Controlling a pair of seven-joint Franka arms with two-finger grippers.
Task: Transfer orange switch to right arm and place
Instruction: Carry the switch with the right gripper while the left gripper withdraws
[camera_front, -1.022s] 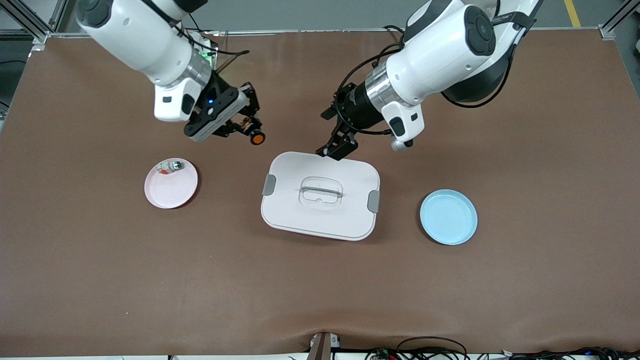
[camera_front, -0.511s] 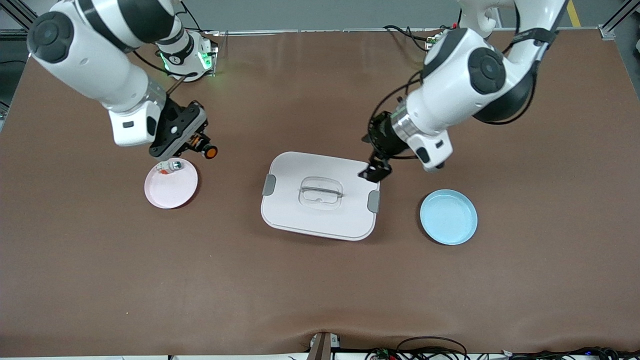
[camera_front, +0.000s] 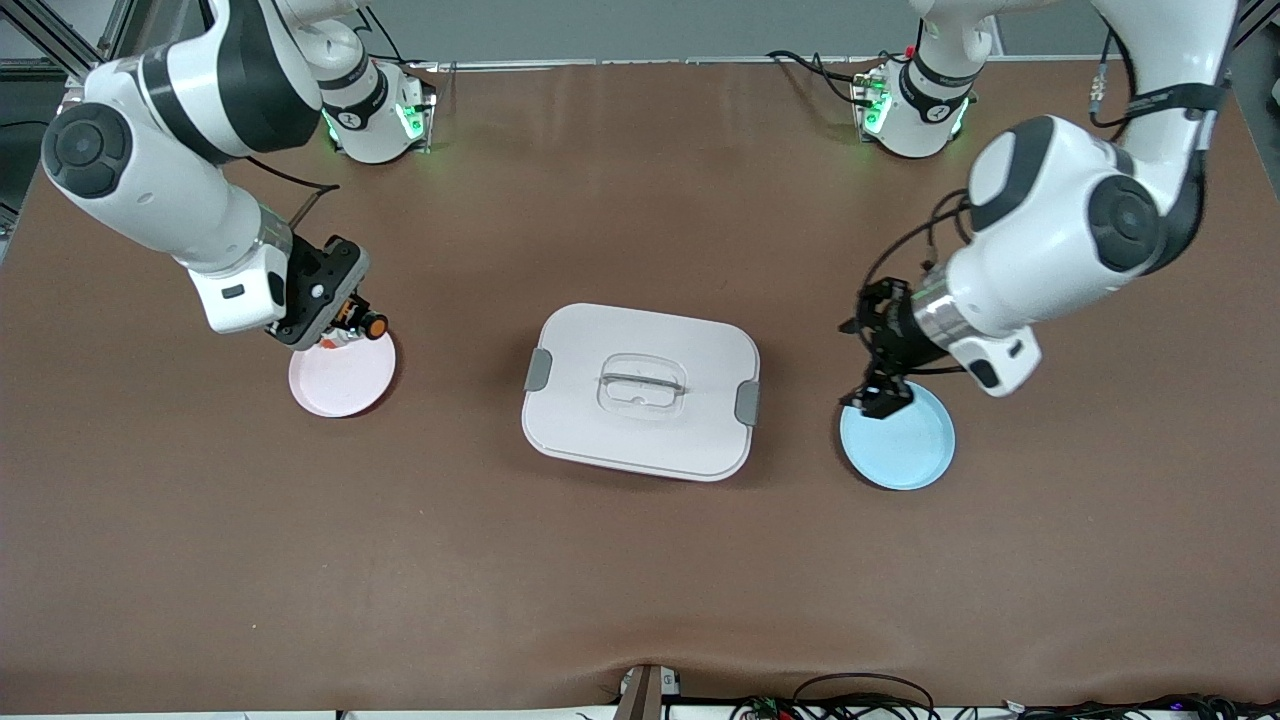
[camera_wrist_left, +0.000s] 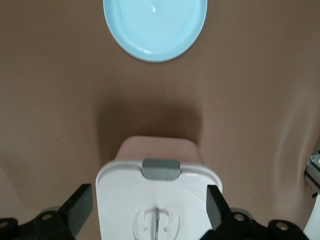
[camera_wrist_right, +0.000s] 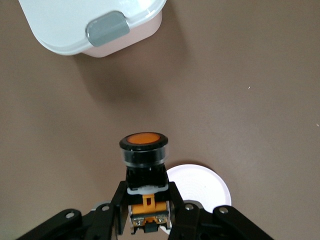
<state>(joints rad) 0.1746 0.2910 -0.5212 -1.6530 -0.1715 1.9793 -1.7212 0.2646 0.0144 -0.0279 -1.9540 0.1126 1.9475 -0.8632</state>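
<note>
From the front camera, the right gripper (camera_front: 352, 322) hangs over the farther rim of the pink plate (camera_front: 340, 385), toward the right arm's end of the table, pinching the orange switch (camera_front: 372, 324) with its orange cap pointing toward the white lidded box (camera_front: 640, 390) at the table's middle. The left gripper (camera_front: 880, 398) is moving above the edge of the blue plate (camera_front: 898, 437), toward the left arm's end of the table.

In the left wrist view the left gripper's fingers (camera_wrist_left: 80, 206) stand spread wide with nothing between them; the box and the blue plate (camera_wrist_left: 155, 27) show past them.

In the right wrist view the right gripper (camera_wrist_right: 146, 210) is pressed onto the switch's (camera_wrist_right: 144, 165) black body, cap outward, with the pink plate (camera_wrist_right: 202, 187) below.

The risk I judge: the grip sits low on the body, so the stubby part may tip or roll off the plate on release, or land on the rim if let go too early.

No brand, label or readable writing shows in any view.
</note>
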